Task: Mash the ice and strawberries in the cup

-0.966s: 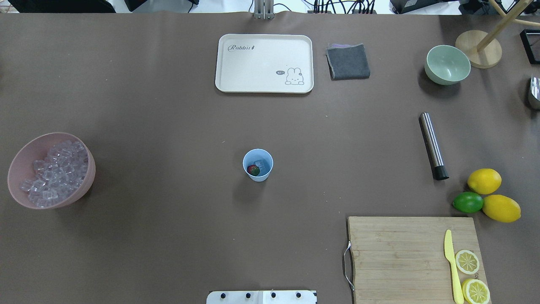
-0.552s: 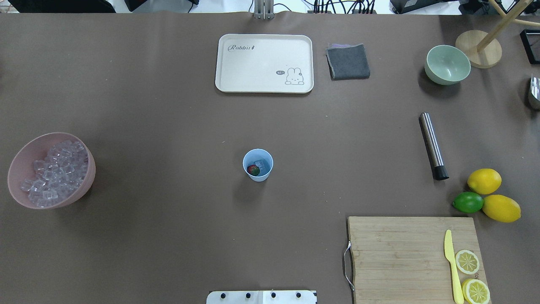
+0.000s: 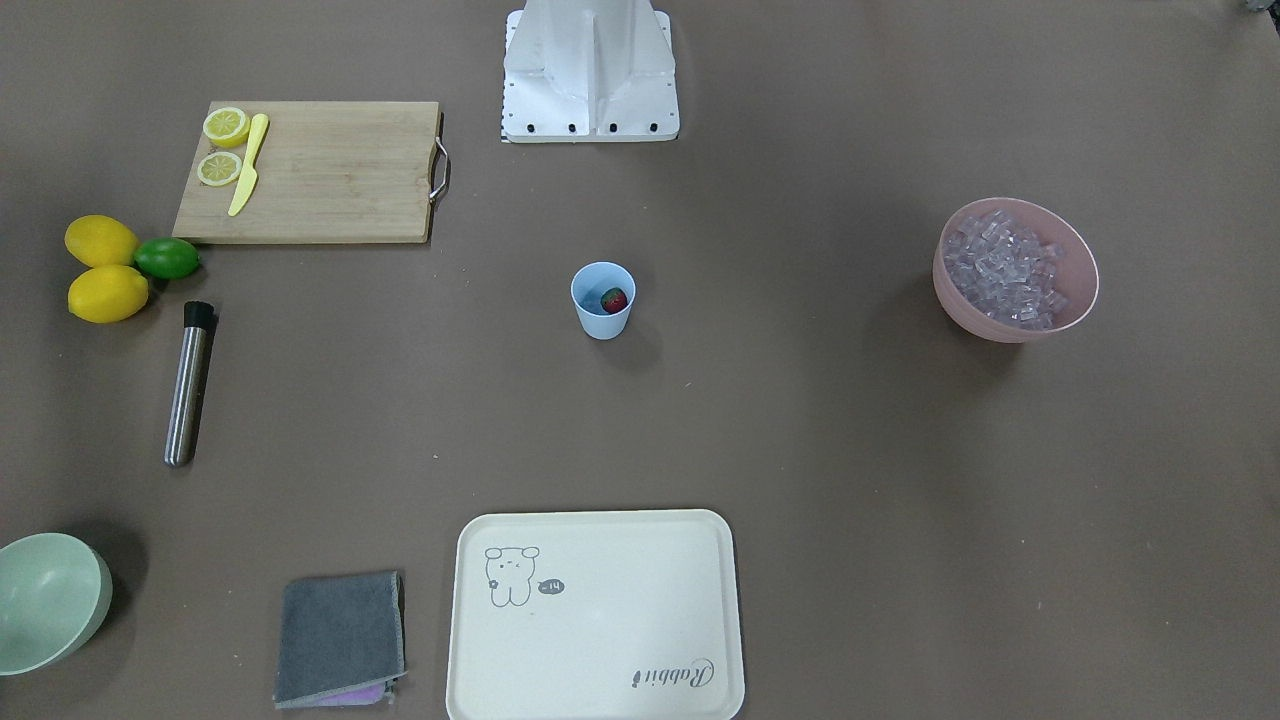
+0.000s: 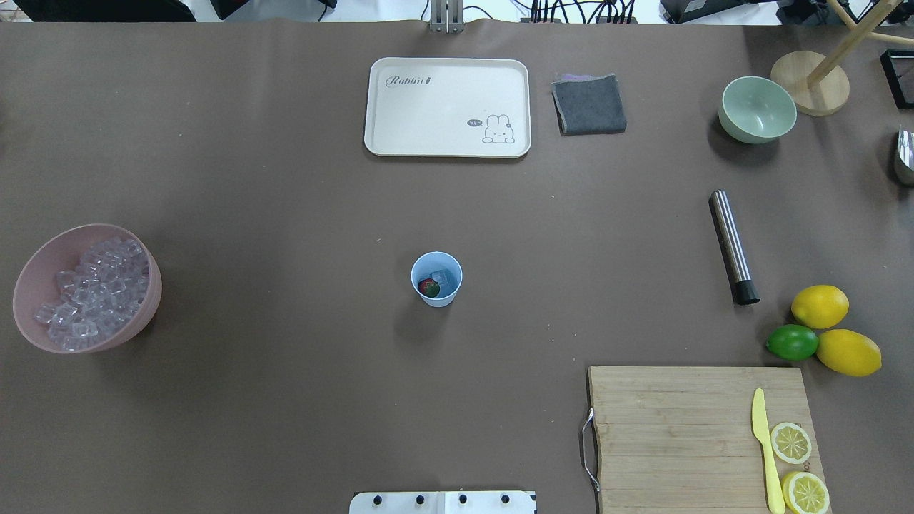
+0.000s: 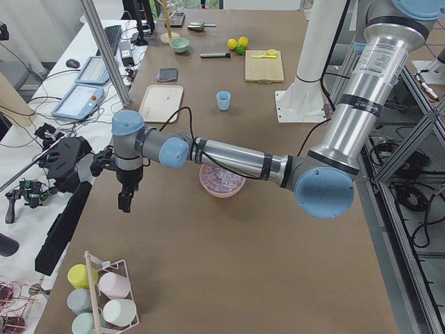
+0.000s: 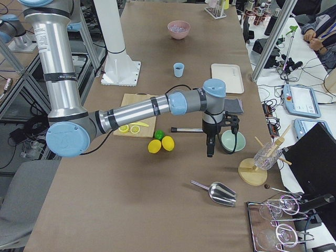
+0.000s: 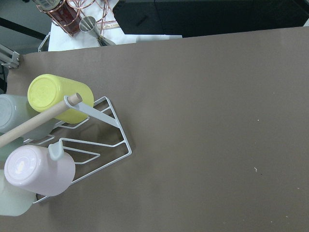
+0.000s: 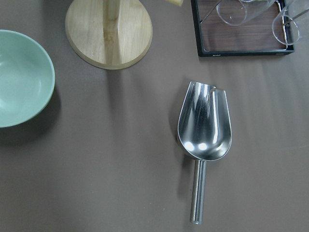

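A: Starting from across the table: where to look for the cup?
B: Dead centre. Shows a small light-blue tapered plastic tumbler (image 3: 603, 322), upright, with one small red, green-capped strawberry (image 3: 614, 299) inside. No arm anywhere in frame.
A: And from overhead?
B: Adds a clear glassy ice cube (image 4: 444, 278) inside, at two o'clock of the strawberry. Also picks out a brushed-steel cylindrical muddler with a black tip (image 4: 731, 243), flat on the table toward three o'clock of the tumbler and well apart. Toward nine o'clock, a big pink plastic bowl (image 4: 39, 268) heaped with more cubes.
A: Side views?
B: From the left end: left gripper (image 5: 125, 200) hanging fingers-down past the pink bowl, far from the tumbler. From the right end: right gripper (image 6: 210, 148) hanging fingers-down near the muddler and a pale green round bowl (image 6: 232, 140). Cannot tell, for either, whether clenched or released.
A: Any help from the wrist cameras?
B: None. On the left, only a white wire rack (image 7: 126, 141) of pastel plastic cups; on the right, a shiny metal scoop (image 8: 204, 125). No fingers in either.
A: So which step?
B: Looks like loading done, mashing not begun, muddler untouched. Next probably calls for grasping the steel shaft with the nearer right gripper, standing it black tip down, centring over the narrow mouth, then pressing straight down. Worth steadying the light tumbler with the left gripper, to avoid tipping.
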`<act>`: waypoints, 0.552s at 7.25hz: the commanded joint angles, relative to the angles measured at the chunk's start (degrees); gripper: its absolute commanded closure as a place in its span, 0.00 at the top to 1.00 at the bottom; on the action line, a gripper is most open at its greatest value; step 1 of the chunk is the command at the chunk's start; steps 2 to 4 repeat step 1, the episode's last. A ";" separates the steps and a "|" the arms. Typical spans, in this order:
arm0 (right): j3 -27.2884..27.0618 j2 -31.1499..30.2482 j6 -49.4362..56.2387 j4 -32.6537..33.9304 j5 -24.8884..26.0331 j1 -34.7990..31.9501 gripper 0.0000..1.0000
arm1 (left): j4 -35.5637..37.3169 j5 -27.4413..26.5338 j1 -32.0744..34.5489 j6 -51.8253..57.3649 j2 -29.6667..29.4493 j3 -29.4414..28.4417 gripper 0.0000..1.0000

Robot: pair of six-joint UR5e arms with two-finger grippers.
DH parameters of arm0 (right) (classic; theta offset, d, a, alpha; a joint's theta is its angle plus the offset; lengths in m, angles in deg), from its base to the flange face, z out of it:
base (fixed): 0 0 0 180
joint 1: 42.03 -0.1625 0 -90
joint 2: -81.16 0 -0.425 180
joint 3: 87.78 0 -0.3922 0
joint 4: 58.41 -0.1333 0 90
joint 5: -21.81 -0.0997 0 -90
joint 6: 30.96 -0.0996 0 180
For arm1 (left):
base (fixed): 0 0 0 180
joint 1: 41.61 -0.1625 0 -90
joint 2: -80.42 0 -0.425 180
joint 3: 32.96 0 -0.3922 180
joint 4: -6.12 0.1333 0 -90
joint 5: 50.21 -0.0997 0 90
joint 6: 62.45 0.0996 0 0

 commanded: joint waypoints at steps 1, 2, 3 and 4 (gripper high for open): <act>-0.57 -0.85 0.01 0.00 0.12 0.03 1.00 | -0.50 0.00 -0.39 -0.04 0.72 0.44 0.98; -0.57 -0.85 0.01 0.00 0.12 0.03 1.00 | -0.50 0.00 -0.39 -0.04 0.72 0.44 0.98; -0.57 -0.85 0.01 0.00 0.12 0.03 1.00 | -0.50 0.00 -0.39 -0.04 0.72 0.44 0.98; -0.57 -0.85 0.01 0.00 0.12 0.03 1.00 | -0.50 0.00 -0.39 -0.04 0.72 0.44 0.98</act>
